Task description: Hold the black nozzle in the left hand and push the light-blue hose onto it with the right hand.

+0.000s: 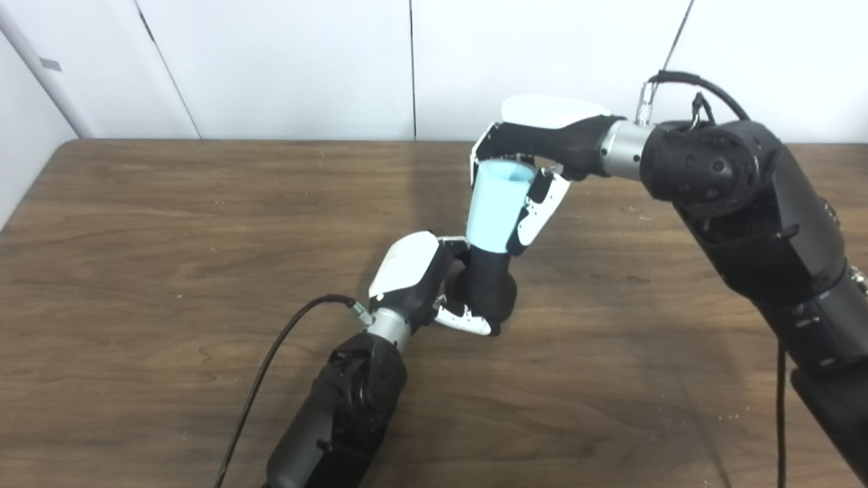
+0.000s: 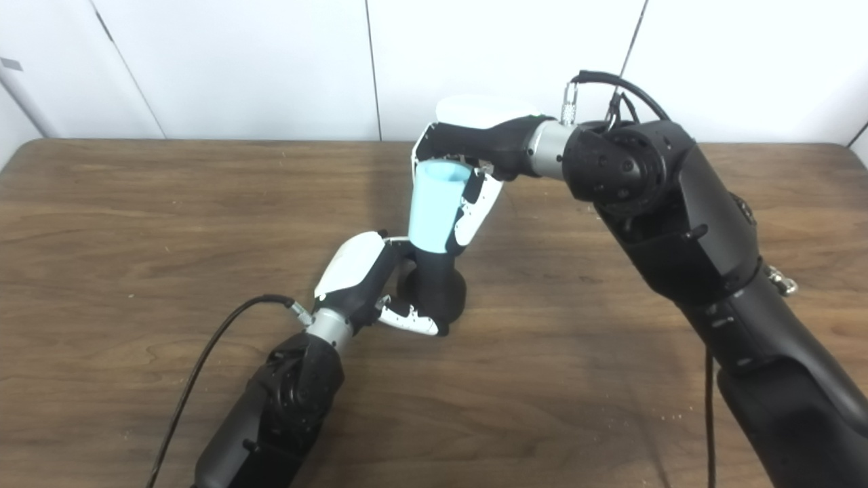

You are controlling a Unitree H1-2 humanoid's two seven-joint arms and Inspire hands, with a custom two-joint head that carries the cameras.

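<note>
Gripping the black nozzle, left hand; right hand clasps light-blue hose atop it.

Light-blue hose atop black nozzle, each in a hand.

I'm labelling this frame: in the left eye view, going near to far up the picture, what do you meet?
Left robot hand gripping the black nozzle → light-blue tapered hose on top of the nozzle → right robot hand closed around the hose → far edge of the brown wooden table.
</note>
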